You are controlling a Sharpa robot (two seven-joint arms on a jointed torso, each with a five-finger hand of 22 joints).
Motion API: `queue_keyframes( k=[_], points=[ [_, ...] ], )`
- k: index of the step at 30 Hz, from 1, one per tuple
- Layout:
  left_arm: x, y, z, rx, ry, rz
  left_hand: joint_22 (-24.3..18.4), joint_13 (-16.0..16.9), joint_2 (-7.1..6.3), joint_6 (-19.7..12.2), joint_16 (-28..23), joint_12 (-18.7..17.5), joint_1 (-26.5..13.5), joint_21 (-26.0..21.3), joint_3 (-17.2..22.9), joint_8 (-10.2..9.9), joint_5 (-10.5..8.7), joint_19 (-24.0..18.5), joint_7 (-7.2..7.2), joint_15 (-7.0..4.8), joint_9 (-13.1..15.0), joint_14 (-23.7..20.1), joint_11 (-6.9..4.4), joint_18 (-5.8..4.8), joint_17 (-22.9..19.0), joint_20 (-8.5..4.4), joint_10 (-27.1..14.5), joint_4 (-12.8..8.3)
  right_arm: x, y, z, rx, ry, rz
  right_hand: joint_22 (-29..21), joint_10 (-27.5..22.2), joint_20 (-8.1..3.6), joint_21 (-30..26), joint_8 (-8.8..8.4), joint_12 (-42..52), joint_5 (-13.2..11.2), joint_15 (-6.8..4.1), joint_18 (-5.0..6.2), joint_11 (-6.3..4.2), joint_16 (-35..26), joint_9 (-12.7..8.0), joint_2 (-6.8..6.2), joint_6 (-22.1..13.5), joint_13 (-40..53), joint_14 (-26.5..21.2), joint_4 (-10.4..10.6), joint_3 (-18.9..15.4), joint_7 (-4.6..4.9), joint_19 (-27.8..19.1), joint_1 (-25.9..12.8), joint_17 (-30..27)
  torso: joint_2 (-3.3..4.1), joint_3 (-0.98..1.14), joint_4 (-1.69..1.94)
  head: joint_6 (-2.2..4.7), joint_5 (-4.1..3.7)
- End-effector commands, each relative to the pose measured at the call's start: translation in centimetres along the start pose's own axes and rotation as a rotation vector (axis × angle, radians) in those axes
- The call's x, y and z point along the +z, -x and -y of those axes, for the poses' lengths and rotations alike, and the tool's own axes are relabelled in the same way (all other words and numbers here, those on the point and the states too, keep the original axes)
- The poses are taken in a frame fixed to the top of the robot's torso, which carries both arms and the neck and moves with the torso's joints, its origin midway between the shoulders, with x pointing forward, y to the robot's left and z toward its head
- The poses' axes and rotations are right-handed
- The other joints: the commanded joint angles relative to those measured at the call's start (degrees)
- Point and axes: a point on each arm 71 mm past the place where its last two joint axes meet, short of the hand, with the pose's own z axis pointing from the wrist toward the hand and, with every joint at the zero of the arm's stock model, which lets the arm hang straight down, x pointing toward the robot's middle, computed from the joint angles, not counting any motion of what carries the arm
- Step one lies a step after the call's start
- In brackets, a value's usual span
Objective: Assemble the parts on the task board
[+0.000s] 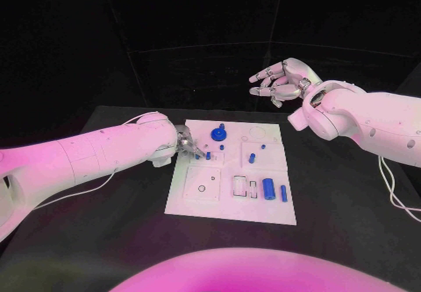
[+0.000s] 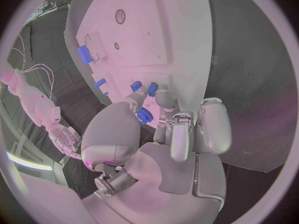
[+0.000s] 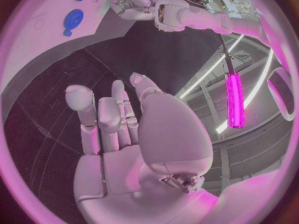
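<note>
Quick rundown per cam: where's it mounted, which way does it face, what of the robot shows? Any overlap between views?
Head view: on the head, looking down at the task board; left hand at the board's far left part, right hand raised beyond the table.
Left wrist view: behind the left hand, facing the task board and blue parts.
Right wrist view: behind the right hand, facing across to the left hand.
Shared: all three show the board and the left hand.

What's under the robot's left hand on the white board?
The left hand rests over the task board's upper left corner. A small blue part peeks out by its fingertips. Whatever lies beneath the palm is covered.
</note>
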Motion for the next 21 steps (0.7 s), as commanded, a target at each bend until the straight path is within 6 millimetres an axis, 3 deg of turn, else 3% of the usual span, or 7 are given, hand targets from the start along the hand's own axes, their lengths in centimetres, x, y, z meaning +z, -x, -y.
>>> queue_keyframes(
  k=[1,2,5,8,11,15,21],
  points=[
    [-0.2,1.1,0.1,-0.045,-0.044,0.073,-1.82,-2.6,0.42,-1.29,-0.07,-2.02,0.58,-1.78,-0.92,-0.36,0.11,-0.88,0.23,-0.26,-0.1,5.83,0.32,-0.21,14.57,0.09,-1.93,0.21,0.1,0.0,-0.1,-0.001,0.006,-0.005,-0.07,0.39,0.05,-0.39,0.12,0.21,0.2,-0.05,0.7,-0.14,-0.34,-0.06,-0.26,-0.12,-0.06,0.36,0.01,0.4,-0.16,0.27,-0.22,-0.03,0.02,0.0,0.02,-0.01,-0.13],
    [-0.3,1.4,0.2,-0.067,-0.063,0.092,-5.94,-7.36,0.36,-2.79,-1.7,-5.44,0.82,-5.61,-1.43,-1.03,0.16,-2.8,0.79,0.08,-0.34,4.97,0.83,0.68,11.33,0.31,-4.86,0.35,0.1,0.0,-0.1,-0.001,0.006,-0.005,-0.07,0.39,0.05,-0.39,0.12,0.21,0.2,-0.05,0.7,-0.14,-0.34,-0.06,-0.26,-0.12,-0.06,0.36,0.01,0.4,-0.16,0.27,-0.22,-0.03,0.01,0.02,0.03,-0.01,-0.17],
    [-0.5,2.0,0.4,-0.153,-0.139,0.128,-11.97,-8.2,0.26,-6.85,-4.24,-7.12,1.93,-11.65,-2.66,-2.84,0.01,-5.99,2.57,1.38,-1.21,3.59,2.37,1.83,6.97,1.21,-8.56,0.71,0.1,0.0,-0.1,-0.001,0.006,-0.005,-0.08,0.39,0.05,-0.4,0.11,0.22,0.19,-0.04,0.7,-0.13,-0.34,-0.06,-0.28,-0.13,-0.08,0.36,0.03,0.41,-0.15,0.27,-0.26,-0.03,0.01,0.01,0.01,-0.01,-0.17],
    [-0.7,2.4,0.7,-0.233,-0.224,0.132,-26.22,-9.4,-1.04,-11.63,-12.53,-9.72,3.23,-26.39,-4.42,-5.1,0.34,-14.47,4.8,3.25,-2.5,-1.87,4.66,4.34,-5.61,2.64,-14.43,0.72,0.1,0.0,-0.1,-0.002,0.004,-0.003,-0.07,0.39,0.05,-0.4,0.11,0.22,0.19,-0.04,0.7,-0.13,-0.33,-0.06,-0.28,-0.14,-0.09,0.37,0.05,0.41,-0.15,0.28,-0.3,-0.01,0.07,-0.01,0.03,-0.01,-0.3],
    [-0.8,2.8,1.0,-0.285,-0.294,0.149,-32.88,-12.06,-2.41,-16.77,-34.0,-14.78,6.17,-36.83,-7.67,-9.36,0.23,-23.62,7.71,6.69,-5.57,-20.31,7.75,3.79,-31.16,5.27,-24.17,0.46,0.1,0.1,-0.1,-0.003,0.0,-0.002,-0.09,0.39,0.05,-0.43,0.1,0.24,0.19,-0.04,0.7,-0.12,-0.35,-0.07,-0.25,-0.15,-0.12,0.37,0.12,0.44,-0.13,0.29,-0.38,-0.02,0.04,-0.02,0.09,-0.01,-0.21],
    [-0.8,3.3,1.5,-0.313,-0.378,0.192,-37.38,-14.61,-1.13,-15.4,-37.44,-15.55,11.76,-42.61,-12.22,-11.9,0.3,-23.21,8.77,7.8,-9.37,-21.84,8.72,4.92,-35.55,7.36,-26.16,0.63,0.2,0.0,0.0,-0.003,-0.002,-0.002,-0.13,0.4,0.05,-0.46,0.09,0.26,0.19,-0.03,0.7,-0.11,-0.35,-0.07,-0.24,-0.17,-0.14,0.37,0.18,0.46,-0.13,0.28,-0.46,0.0,-0.02,0.05,0.07,-0.01,-0.19],
    [-0.5,3.3,3.2,-0.179,-0.5,0.245,-39.73,-17.33,1.75,-14.08,-38.77,-17.69,21.79,-45.58,-10.15,-13.84,0.07,-23.03,8.7,8.1,-11.97,-23.11,9.27,5.52,-37.63,8.12,-28.71,-3.77,0.4,-0.2,-0.1,-0.003,-0.002,-0.007,-0.09,0.4,0.05,-0.44,0.09,0.27,0.19,-0.03,0.69,-0.11,-0.35,-0.07,-0.23,-0.17,-0.15,0.38,0.2,0.48,-0.12,0.3,-0.48,0.01,0.02,-0.02,-0.03,-0.01,-0.49]
  ],
)
